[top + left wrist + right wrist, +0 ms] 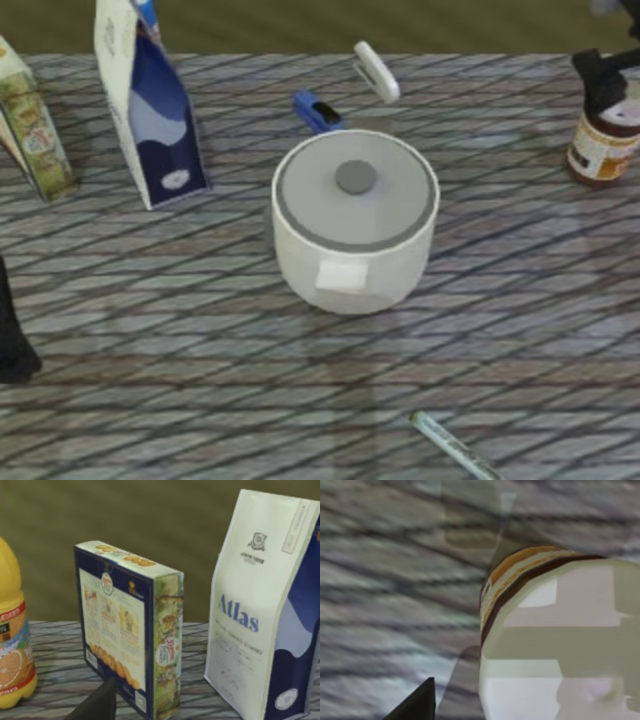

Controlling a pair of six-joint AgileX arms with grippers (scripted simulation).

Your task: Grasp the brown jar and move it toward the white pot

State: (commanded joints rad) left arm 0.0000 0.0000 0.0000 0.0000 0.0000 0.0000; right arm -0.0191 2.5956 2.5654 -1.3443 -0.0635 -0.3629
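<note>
The brown jar (603, 140), white-lidded with a white-orange label, stands upright at the table's far right edge. My right gripper (606, 85) hovers just above its lid, open. In the right wrist view the jar (555, 645) fills the picture close up, and one dark fingertip (420, 702) shows beside it with a gap between them. The white pot (355, 225), with grey lid and knob, sits in the middle of the table, well left of the jar. My left gripper (12, 345) is parked at the left edge, open, one fingertip (102, 702) showing.
A blue-white Atlas bag (150, 110) and a cereal box (30, 125) stand at the back left, with an orange juice bottle (12, 645) beside them. Behind the pot lie a blue object (318, 110) and a white device (377, 70). A thin tube (455, 447) lies front right.
</note>
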